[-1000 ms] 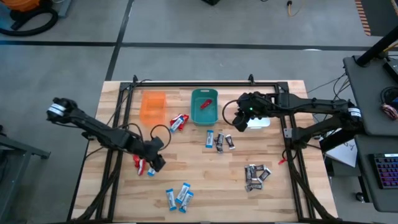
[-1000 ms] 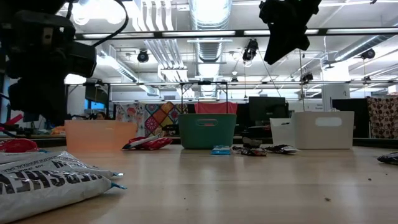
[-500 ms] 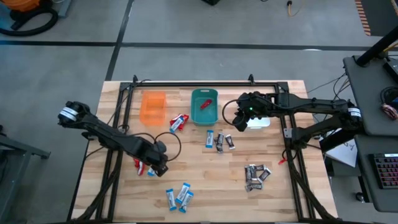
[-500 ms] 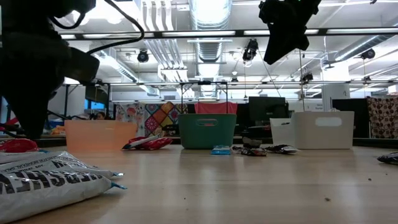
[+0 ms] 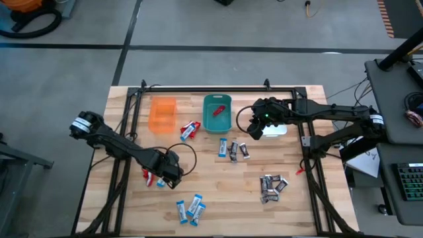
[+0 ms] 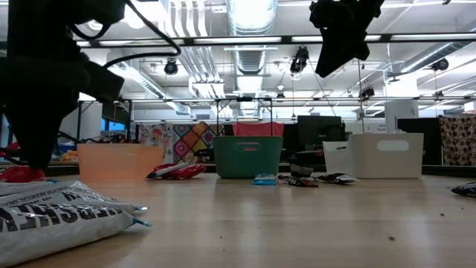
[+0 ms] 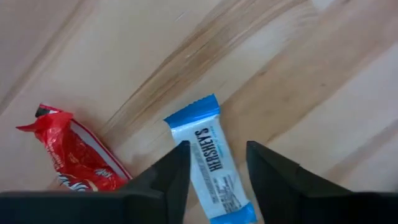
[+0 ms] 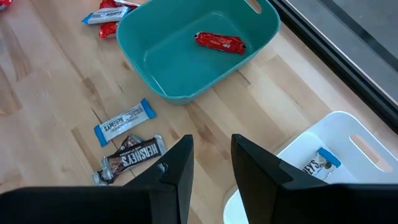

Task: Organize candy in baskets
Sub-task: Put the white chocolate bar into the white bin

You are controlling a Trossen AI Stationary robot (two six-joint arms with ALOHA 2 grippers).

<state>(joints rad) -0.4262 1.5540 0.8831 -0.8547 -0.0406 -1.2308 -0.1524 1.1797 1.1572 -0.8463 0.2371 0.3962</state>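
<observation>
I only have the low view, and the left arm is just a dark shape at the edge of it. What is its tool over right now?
Observer: The left wrist view shows the left tool straddling a blue-and-white candy that lies flat on the table, jaws open on either side of it.
Operator: I see the teal basket only from the side. Anything in it?
Observer: One red candy lies in the teal basket.
Operator: And the right tool up top?
Observer: The right tool is open and holds nothing. It hangs above the table between the teal basket and the white basket.
</observation>
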